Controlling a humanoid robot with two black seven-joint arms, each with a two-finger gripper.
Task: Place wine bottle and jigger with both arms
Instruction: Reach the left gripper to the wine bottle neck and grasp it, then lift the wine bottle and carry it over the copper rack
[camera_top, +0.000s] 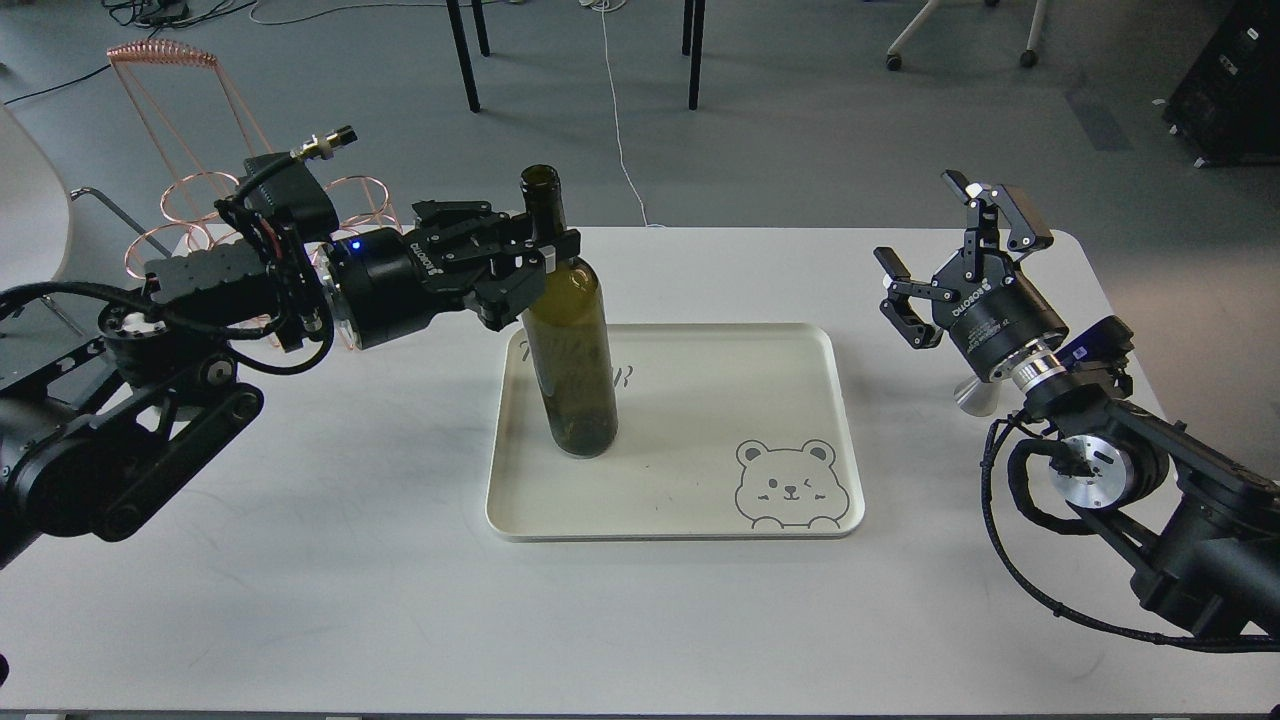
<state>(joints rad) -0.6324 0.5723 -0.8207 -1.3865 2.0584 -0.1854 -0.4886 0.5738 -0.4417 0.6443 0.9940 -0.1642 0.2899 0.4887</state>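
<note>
Wine bottle (570, 350) stands upright in the cream tray (700, 520) on your white table (300, 560), grey floor beyond. Your left gripper (535, 268) pinches its neck. Your right gripper (955, 255) hangs spread. Jigger (978, 395) sits on the table, mostly hidden behind that wrist.

Bright, even overhead light leaves only soft, faint shadows on the white table (300, 560), mild sheen toward 6 o'clock, and sharp focus across the frame.
</note>
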